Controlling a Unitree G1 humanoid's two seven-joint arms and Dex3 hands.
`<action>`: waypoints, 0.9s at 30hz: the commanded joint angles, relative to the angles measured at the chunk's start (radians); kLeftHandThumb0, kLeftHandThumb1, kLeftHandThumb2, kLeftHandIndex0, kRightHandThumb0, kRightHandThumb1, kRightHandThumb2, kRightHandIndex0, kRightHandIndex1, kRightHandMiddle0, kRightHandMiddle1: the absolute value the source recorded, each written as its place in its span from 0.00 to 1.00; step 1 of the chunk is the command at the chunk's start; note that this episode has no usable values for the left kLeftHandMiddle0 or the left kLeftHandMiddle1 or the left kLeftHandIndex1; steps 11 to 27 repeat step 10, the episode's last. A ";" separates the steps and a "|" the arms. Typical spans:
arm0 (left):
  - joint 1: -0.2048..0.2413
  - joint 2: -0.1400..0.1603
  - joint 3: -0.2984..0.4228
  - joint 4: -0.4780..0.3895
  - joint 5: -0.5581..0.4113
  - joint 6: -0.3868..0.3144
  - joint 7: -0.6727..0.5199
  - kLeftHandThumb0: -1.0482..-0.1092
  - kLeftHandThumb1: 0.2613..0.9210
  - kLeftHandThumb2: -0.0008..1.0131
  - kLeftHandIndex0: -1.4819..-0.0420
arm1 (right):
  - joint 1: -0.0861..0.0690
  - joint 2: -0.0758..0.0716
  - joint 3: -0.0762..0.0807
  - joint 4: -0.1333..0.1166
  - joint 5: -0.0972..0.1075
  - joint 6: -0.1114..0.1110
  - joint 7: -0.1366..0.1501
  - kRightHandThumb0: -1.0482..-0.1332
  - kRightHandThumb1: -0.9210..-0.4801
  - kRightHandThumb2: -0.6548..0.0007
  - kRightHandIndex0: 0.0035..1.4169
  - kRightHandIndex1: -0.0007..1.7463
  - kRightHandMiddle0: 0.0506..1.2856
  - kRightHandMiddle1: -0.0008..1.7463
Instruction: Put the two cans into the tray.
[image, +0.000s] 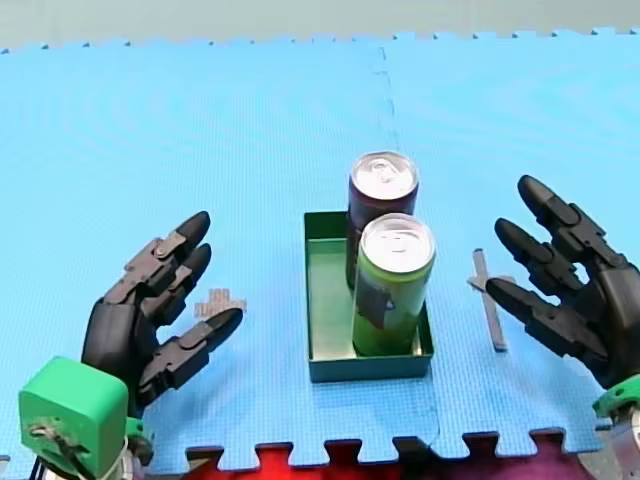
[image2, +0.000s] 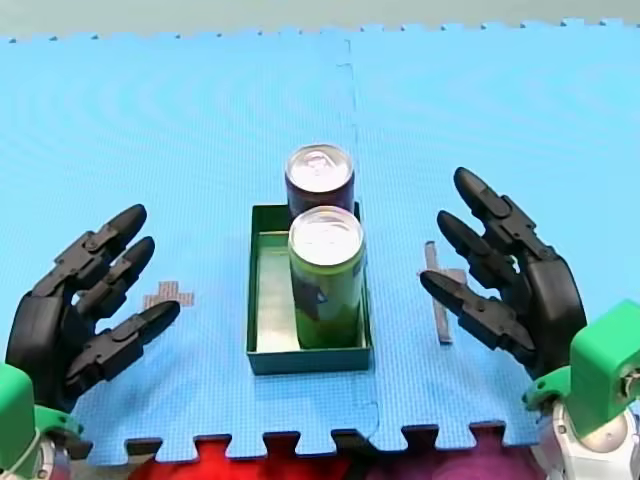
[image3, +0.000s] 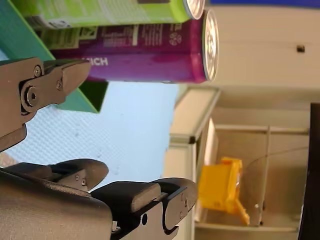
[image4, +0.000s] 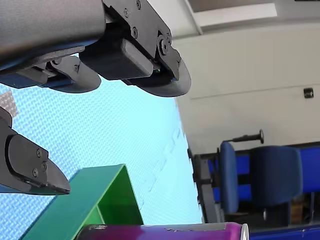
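The robot's left hand (image: 165, 310), unclenched and holding nothing, hovers left of the green tray (image: 327, 295), where the green can (image: 392, 290) stands upright before the purple can (image: 380, 195), apparently 2 of 2 delivered, though the purple can's base is hidden. Beyond a grey strip (image: 490, 300), the right hand (image: 565, 295) is equally empty and unclenched.
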 joint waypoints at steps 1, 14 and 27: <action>0.007 0.002 0.001 -0.013 -0.002 0.005 0.001 0.50 0.84 0.00 0.62 | 0.001 -0.003 -0.001 -0.003 0.003 0.003 -0.003 0.21 0.07 1.00 0.32 0.00 0.28 0.00; 0.024 0.003 0.001 -0.061 -0.005 0.031 0.000 0.50 0.85 0.00 0.62 | -0.003 -0.001 -0.003 0.005 0.004 0.006 -0.004 0.22 0.07 1.00 0.32 0.00 0.28 0.00; 0.024 0.003 0.001 -0.061 -0.005 0.031 0.000 0.50 0.85 0.00 0.62 | -0.003 -0.001 -0.003 0.005 0.004 0.006 -0.004 0.22 0.07 1.00 0.32 0.00 0.28 0.00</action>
